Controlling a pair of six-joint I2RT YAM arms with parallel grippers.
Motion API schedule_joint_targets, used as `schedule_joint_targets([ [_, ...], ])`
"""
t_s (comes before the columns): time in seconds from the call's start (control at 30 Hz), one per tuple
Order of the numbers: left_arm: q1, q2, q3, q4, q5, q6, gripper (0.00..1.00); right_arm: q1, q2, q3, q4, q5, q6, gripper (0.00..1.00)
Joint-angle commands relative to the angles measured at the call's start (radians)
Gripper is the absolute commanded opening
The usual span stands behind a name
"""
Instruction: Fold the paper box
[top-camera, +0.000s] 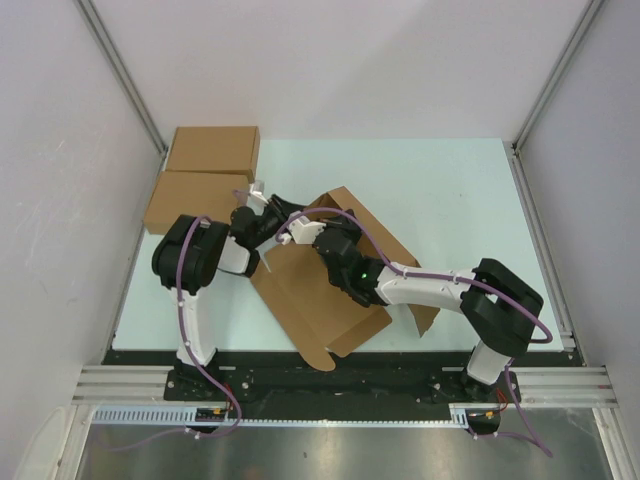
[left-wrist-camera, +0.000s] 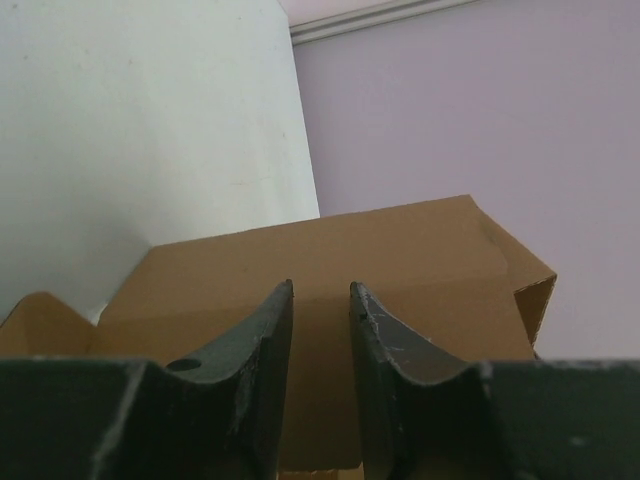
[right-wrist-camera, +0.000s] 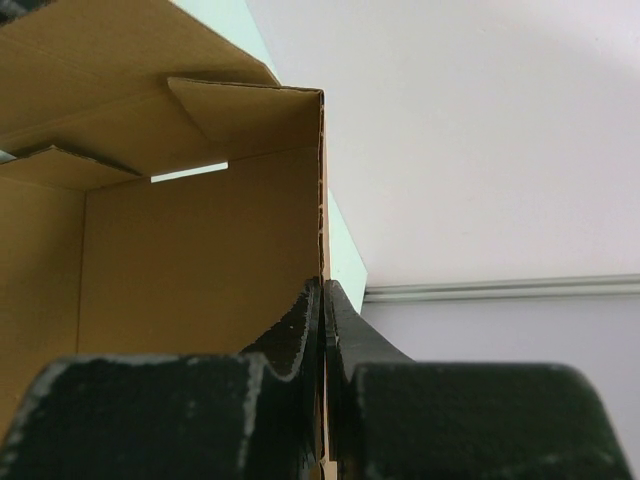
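Observation:
The paper box is a brown cardboard sheet lying mid-table, with its far panel and side flaps raised. My right gripper reaches in from the right and is shut on the upright edge of a wall; in the right wrist view the thin cardboard edge runs straight down between the closed jaws. My left gripper comes in from the left at the box's far-left corner. Its jaws stand a little apart facing a raised brown panel, with nothing pinched between them.
Two made-up flat brown boxes lie at the back left corner of the pale green table. White enclosure walls stand on the left, right and back.

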Motion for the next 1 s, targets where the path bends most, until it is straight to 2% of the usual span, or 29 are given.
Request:
schedule_joint_targets([
  [0.0, -0.006, -0.070, -0.052, 0.176, -0.018, 0.018, 0.35, 0.008, -0.028, 0.000, -0.044, -0.033, 0.057, 0.00],
  [0.13, -0.007, -0.079, -0.072, 0.188, -0.021, 0.013, 0.35, 0.013, -0.011, 0.000, -0.048, -0.033, 0.054, 0.00],
  [0.43, -0.029, -0.087, -0.143, 0.326, -0.039, -0.013, 0.36, 0.027, -0.009, 0.000, -0.040, -0.029, 0.055, 0.01],
  [0.53, -0.049, -0.090, -0.162, 0.395, -0.039, 0.004, 0.38, 0.028, -0.009, 0.000, -0.058, -0.031, 0.069, 0.02],
  [0.6, -0.069, -0.115, -0.166, 0.380, -0.041, 0.039, 0.38, 0.031, -0.008, 0.000, -0.068, -0.031, 0.078, 0.03],
  [0.9, -0.083, -0.132, -0.176, 0.329, -0.059, 0.078, 0.38, 0.042, -0.017, 0.005, -0.060, -0.019, 0.094, 0.21],
  [0.97, -0.083, -0.129, -0.176, 0.331, -0.061, 0.069, 0.37, 0.042, -0.021, 0.008, -0.074, -0.020, 0.103, 0.28],
])
